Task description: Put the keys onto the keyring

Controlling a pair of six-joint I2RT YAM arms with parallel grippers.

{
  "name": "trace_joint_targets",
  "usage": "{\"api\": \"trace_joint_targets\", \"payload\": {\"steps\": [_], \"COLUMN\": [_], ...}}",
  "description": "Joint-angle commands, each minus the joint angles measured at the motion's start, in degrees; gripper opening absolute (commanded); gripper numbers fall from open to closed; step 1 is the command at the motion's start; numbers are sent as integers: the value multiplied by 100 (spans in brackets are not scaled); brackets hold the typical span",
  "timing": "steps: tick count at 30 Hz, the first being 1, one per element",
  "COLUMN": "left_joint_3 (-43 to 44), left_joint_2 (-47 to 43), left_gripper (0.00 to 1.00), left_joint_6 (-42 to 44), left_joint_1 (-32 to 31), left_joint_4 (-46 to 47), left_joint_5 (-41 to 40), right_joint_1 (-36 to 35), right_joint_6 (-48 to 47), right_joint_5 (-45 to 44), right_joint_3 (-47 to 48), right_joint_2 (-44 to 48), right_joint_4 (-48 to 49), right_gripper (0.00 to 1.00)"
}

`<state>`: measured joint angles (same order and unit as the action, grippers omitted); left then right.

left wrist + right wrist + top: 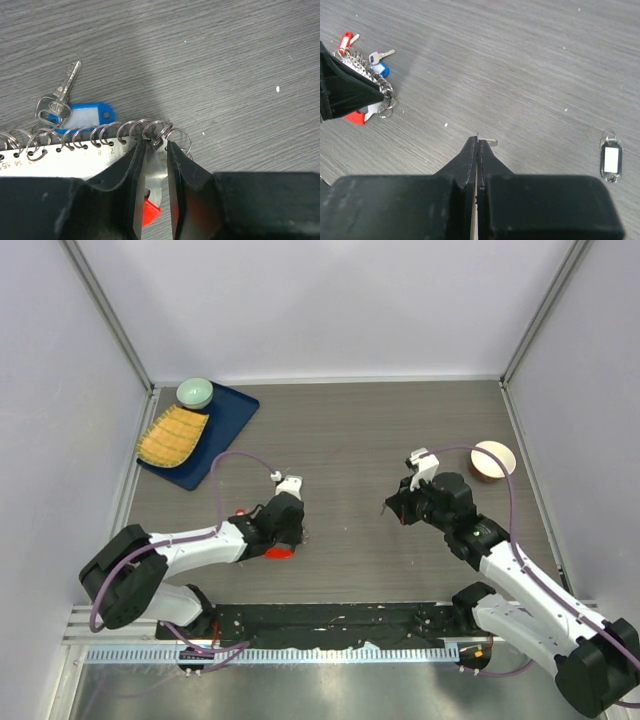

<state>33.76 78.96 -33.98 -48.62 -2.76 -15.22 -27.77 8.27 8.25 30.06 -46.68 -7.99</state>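
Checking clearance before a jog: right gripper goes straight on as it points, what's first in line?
Probably bare table; depth is unclear. The right gripper, shut on a thin metal piece, has nothing else ahead. The keyring in the left gripper and the black fob lie off to the sides.

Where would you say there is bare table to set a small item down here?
Bare: the wide centre between the left pincer and right pincer, and the far strip between blue tray and cup. Crowded: around the keyring by the left pincer.
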Motion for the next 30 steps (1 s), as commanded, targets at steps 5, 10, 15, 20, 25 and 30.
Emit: {"api": "trace_joint_targets", "payload": {"steps": [5,10,15,20,25,30], "left_joint_3": [-369,-642,-993,-1205,-1284,-1267], "left_joint_2": [-1066,-1813,-2148,-2385,-2420,-2394], "left_gripper": [30,31,31,31,31,31], "left_joint_6": [715,1042,1174,1341,1359,1359], "left_joint_1": [28,28,28,28,28,19], "left_joint_4": [592,803,1015,1076,1120,1068], "left_joint_5": [-533,-806,-1035,-1211,-1255,-1211], "right_joint_1": [-9,-9,-9,-9,-9,-88], "right_joint_6": [499,544,368,87,-62,-229], "right_joint_5": [150,98,106,63,-8,-174], "right_joint_3": [965,1212,1783,2495,2803,2979], "right_joint_2": [-674,-1369,-2476,-3795,-4490,-4999], "right_joint_4": [-1582,-1837,-1934,-1926,-1610,-1303], "right_gripper": [1,1,1,1,1,1]}}
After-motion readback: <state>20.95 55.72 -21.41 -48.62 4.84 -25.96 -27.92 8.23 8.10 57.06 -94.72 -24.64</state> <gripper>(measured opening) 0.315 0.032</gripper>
